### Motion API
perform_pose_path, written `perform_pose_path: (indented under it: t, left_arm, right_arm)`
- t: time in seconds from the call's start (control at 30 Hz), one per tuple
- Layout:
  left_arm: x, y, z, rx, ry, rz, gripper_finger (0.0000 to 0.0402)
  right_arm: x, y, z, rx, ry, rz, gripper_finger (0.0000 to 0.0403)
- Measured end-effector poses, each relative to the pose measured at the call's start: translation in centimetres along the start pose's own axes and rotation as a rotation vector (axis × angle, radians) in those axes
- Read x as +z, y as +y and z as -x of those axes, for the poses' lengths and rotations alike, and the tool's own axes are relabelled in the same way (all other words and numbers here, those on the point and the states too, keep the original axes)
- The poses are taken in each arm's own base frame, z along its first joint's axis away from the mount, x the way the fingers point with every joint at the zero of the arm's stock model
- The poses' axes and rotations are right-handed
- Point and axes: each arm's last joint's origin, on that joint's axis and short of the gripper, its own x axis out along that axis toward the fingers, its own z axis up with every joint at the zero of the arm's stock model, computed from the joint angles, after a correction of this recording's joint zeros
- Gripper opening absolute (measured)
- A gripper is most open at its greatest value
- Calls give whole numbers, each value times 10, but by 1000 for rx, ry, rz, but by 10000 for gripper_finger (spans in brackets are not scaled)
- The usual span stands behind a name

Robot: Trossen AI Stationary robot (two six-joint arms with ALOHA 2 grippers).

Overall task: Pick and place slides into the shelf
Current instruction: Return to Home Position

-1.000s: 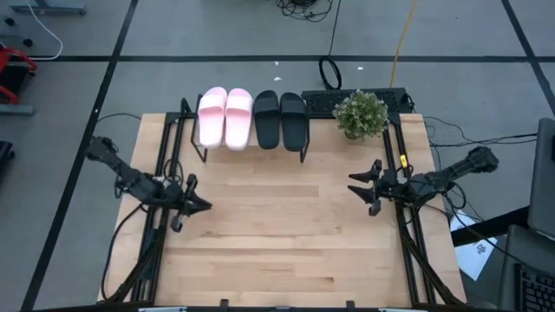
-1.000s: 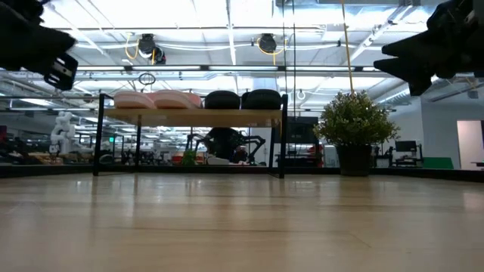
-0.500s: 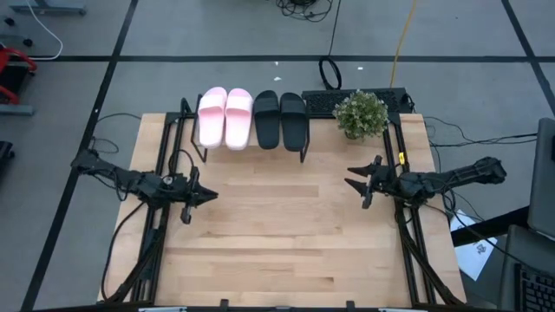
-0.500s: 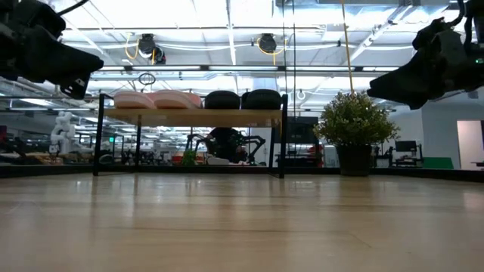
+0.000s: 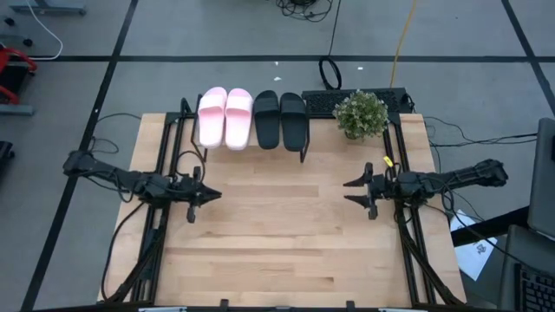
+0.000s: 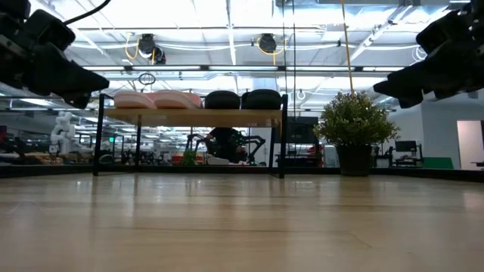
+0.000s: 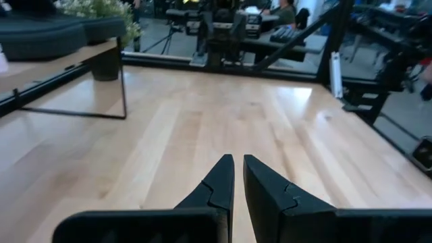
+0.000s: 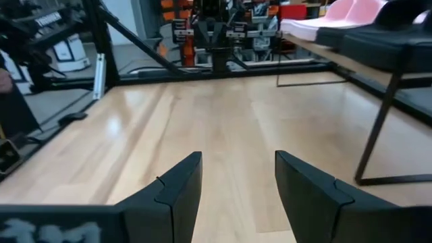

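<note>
All four slides sit on the shelf [image 6: 193, 117] at the far edge of the table [image 5: 277, 243]. The two pink slides [image 5: 225, 117] are side by side on its left half. The two black slides [image 5: 281, 119] are right next to them on the right half, so it's one neat row, toes all the same way. A potted plant [image 5: 361, 113] stands on the table just beside the shelf's right end.

Both arms are well apart from the shoes. The left hand [image 5: 210, 194] hovers above the table's left side, pointing toward the middle. Its fingers are pinched nearly together with only a sliver of gap, gripping nothing. The right hand [image 5: 349, 191] hovers over the right side facing it, fingers partly open, also carrying nothing.
</note>
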Motion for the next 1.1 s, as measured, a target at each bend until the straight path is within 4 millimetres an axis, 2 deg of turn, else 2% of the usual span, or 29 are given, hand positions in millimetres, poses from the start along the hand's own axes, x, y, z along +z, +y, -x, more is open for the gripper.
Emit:
perform_pose_path:
  t: [0.47,0.77,1.1]
  left_arm:
    - [0,3,-2,33,-1,-19,33]
    - [1,3,-2,32,-8,92,33]
    - [1,3,-2,32,-7,90,33]
  right_arm:
    - [1,-2,-1,84,2,41,178]
    - [3,-1,-1,87,-24,87,178]
    - [3,-1,-1,86,-22,51,178]
